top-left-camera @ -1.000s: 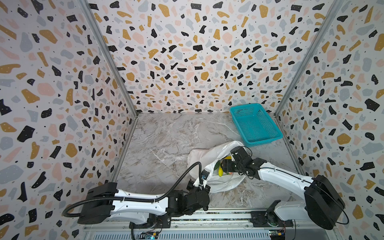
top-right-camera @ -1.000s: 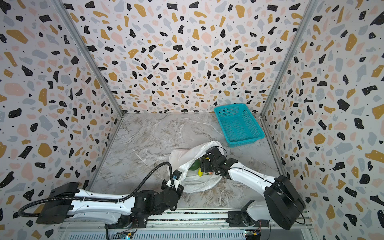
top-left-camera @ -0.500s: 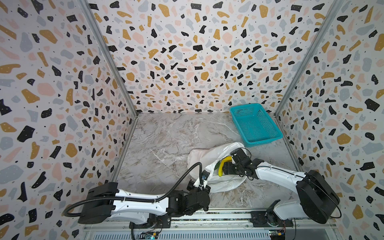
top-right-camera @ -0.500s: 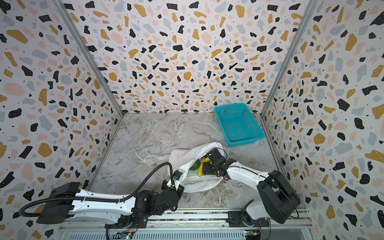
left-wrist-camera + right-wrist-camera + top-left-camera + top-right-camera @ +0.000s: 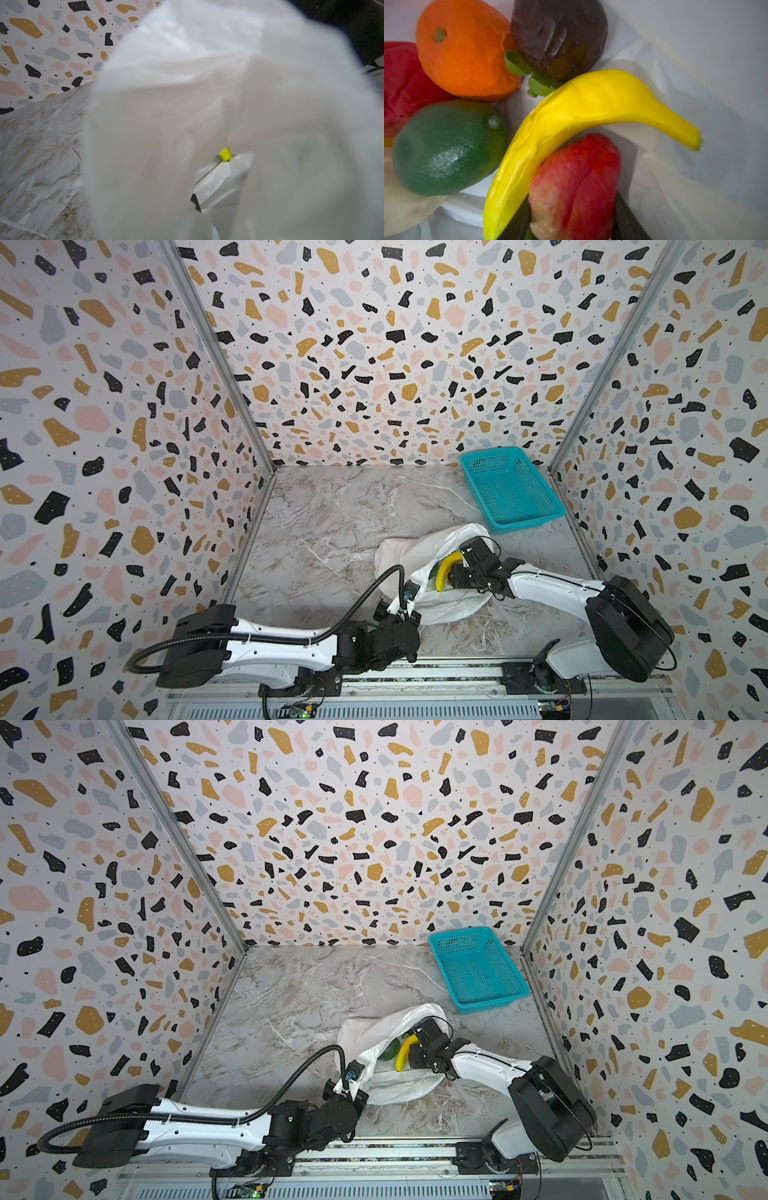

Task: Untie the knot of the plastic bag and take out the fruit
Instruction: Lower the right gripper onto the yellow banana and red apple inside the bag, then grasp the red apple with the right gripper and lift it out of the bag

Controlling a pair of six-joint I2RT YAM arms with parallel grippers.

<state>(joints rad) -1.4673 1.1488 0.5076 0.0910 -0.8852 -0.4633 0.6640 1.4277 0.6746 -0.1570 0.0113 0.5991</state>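
Observation:
The white plastic bag [image 5: 411,549] [image 5: 365,1027] lies open near the front of the marble floor; no knot shows. My left gripper [image 5: 405,608] is shut on the bag's near edge, and plastic fills the left wrist view around one dark fingertip [image 5: 195,202]. My right gripper [image 5: 452,576] reaches into the bag's mouth beside the banana [image 5: 444,572] [image 5: 403,1054]. In the right wrist view its dark fingers [image 5: 627,224] press both sides of a pinkish-red fruit [image 5: 577,176]. Around it lie an orange [image 5: 467,58], a dark purple fruit [image 5: 560,37], a green one [image 5: 448,147] and a red one [image 5: 402,83].
A teal mesh basket [image 5: 528,521] [image 5: 490,1002] stands at the back right, against the right wall. Speckled walls close in the left, back and right. A metal rail [image 5: 415,672] runs along the front edge under both arm bases.
My right gripper has pushed further into the bag and its jaws have narrowed around the pinkish-red fruit. More of the banana now shows. The left arm has stayed put.

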